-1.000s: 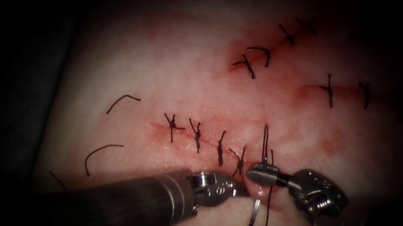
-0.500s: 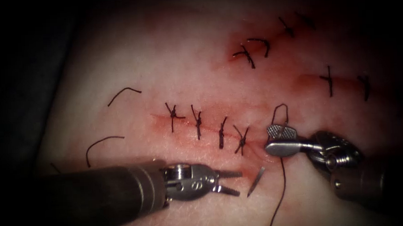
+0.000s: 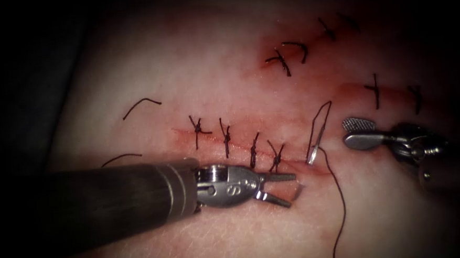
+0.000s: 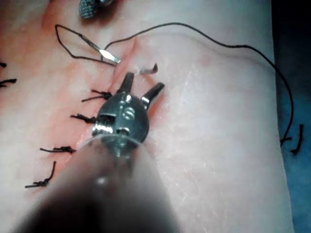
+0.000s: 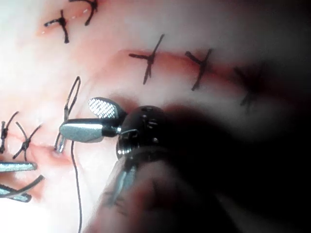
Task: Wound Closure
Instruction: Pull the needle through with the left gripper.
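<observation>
The needle (image 3: 315, 146) sits in the tissue (image 3: 212, 82) at the cut's (image 3: 231, 151) right end, tip out by the open, empty left tool (image 3: 281, 189). The right tool (image 3: 352, 132) gapes, holding nothing. Needle looks thin, stiff, slippery: grip mid-curve. The thread (image 3: 340, 207) trails limp

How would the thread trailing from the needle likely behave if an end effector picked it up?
Probably floppy: the thread lies in loose curves across the tissue. Likely very light, being hair-thin beside the needle. It may tug the needle, which stands in the tissue just past the cut's right end, held by neither open end effector.
</observation>
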Robot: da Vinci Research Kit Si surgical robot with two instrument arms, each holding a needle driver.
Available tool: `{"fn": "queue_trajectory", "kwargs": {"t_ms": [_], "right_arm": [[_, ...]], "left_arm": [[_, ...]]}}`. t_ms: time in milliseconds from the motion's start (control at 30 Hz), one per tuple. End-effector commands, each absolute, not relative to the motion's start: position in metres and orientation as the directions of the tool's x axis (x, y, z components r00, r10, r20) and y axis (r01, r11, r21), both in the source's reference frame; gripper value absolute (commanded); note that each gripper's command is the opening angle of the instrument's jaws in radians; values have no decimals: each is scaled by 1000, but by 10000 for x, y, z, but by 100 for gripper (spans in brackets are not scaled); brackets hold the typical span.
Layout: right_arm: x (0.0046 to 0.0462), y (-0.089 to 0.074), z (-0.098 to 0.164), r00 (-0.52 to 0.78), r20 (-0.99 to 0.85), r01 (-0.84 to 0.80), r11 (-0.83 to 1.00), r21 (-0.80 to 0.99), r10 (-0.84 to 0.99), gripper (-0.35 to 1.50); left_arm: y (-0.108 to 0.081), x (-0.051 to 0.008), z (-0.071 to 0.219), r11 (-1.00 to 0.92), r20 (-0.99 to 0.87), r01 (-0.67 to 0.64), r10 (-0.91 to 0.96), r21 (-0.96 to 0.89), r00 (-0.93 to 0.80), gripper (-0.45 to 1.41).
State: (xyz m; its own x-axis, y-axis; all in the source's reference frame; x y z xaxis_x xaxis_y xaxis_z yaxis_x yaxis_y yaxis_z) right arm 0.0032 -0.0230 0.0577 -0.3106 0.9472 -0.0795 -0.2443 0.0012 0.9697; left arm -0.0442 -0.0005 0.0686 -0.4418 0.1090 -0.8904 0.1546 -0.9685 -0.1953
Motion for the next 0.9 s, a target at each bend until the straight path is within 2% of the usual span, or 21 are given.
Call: {"fn": "queue_trajectory", "kwargs": {"t_ms": [33, 400, 433, 500, 533, 900], "right_arm": [[38, -235, 588, -309, -80, -243, 3, 970, 948, 138], [40, -242, 600, -312, -96, -242, 18, 970, 945, 133], [40, -243, 602, -311, -98, -246, 19, 969, 945, 133], [40, -245, 605, -308, -101, -247, 22, 969, 946, 131], [40, -247, 606, -308, -103, -247, 25, 969, 946, 131], [40, -258, 610, -309, -96, -256, 14, 966, 946, 121]], "left_arm": [[-8, -449, 693, -968, -894, 162, 105, -192, -435, 14], [-8, -457, 694, -959, -928, 223, 86, -177, -363, 5], [-8, -459, 694, -958, -930, 227, 85, -175, -357, 0], [-6, -463, 695, -954, -940, 247, 83, -171, -331, -38], [-6, -464, 696, -953, -943, 252, 80, -168, -324, -45], [-1, -460, 690, -849, -917, 357, 321, -390, -237, -45]]}}
